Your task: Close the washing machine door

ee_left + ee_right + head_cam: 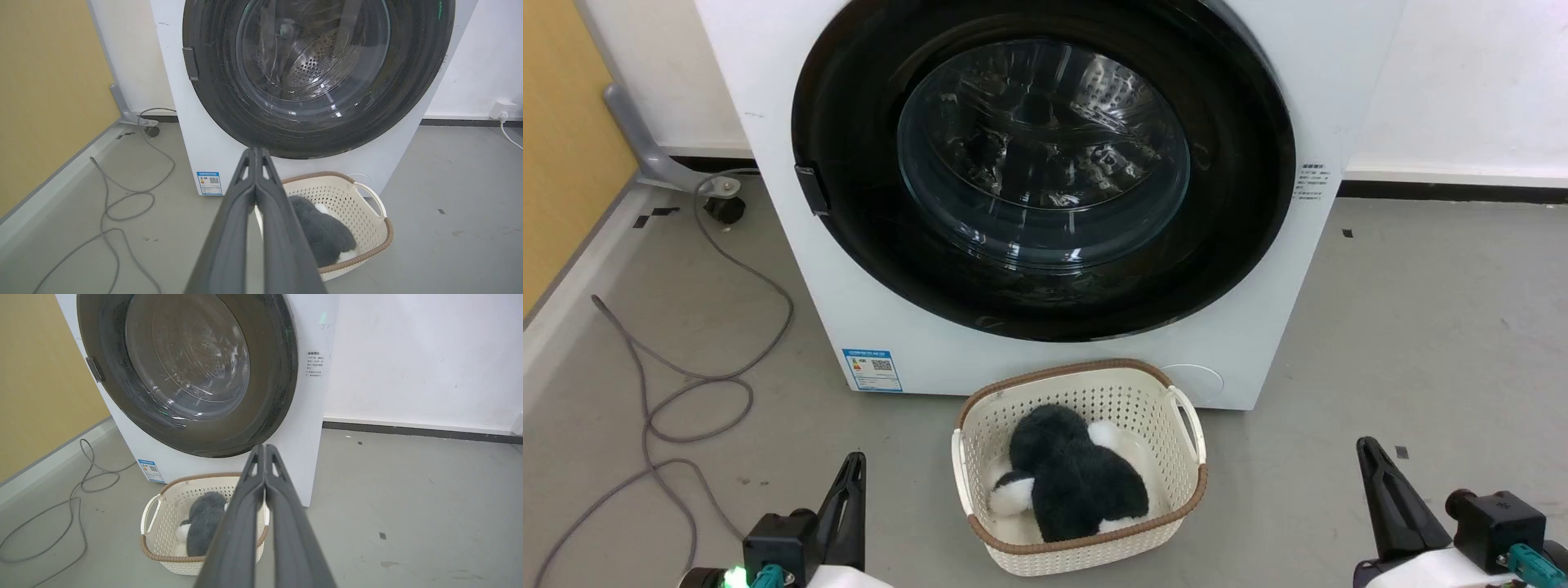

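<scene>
Blue label [872, 370] with QR code on washing machine [1013, 359] front, below-left of washing machine door [1225, 245]: print unreadable. Small text block [1312, 181] right of door: illegible.

head view looks forward and down, near the washing machine [866, 327]; left wrist view faces it squarely along the left hand [255, 153], right wrist view obliquely along the right hand [264, 449]; all share the basket [1086, 371]

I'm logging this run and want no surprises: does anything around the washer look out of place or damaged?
Nothing stands out. The washing machine door lies flush on the washing machine, the basket stands upright before it holding a plush toy, and a loose grey cable loops on the floor.
</scene>
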Controlling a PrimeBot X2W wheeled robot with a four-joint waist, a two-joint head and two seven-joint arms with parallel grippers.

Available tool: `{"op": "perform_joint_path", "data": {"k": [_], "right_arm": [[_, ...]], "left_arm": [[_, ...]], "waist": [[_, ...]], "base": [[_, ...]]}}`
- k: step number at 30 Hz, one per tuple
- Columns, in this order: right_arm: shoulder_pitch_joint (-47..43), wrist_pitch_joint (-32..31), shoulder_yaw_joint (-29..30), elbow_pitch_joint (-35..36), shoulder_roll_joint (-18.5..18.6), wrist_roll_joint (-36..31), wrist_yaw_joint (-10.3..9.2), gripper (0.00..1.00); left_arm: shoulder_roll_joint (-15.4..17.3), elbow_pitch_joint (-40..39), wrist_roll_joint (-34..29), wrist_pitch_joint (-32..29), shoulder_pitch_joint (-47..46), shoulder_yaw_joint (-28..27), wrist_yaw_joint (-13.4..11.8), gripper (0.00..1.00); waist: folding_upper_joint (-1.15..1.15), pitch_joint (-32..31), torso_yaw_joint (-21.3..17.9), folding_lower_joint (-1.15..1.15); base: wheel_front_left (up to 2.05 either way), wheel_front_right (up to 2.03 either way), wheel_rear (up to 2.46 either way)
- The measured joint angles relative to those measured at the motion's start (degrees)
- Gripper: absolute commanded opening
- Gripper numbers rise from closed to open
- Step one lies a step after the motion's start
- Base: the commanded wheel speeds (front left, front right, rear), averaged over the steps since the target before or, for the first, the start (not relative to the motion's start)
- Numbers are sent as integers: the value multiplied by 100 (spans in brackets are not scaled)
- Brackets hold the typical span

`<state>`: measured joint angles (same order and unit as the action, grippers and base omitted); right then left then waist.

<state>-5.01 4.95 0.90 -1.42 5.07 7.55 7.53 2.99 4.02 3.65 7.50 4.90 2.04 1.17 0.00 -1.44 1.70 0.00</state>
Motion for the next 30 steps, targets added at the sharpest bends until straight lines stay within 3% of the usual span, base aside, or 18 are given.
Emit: {"op": "perform_joint_path", "data": {"k": [30], "right_arm": [[201, -234, -35, 46, -100, -321, 0, 0]], "left_arm": [[-4, -183, -154, -354, -177, -85, -49, 0]], "waist": [[0, 69, -81, 1]], "base": [[0, 0, 0]]}}
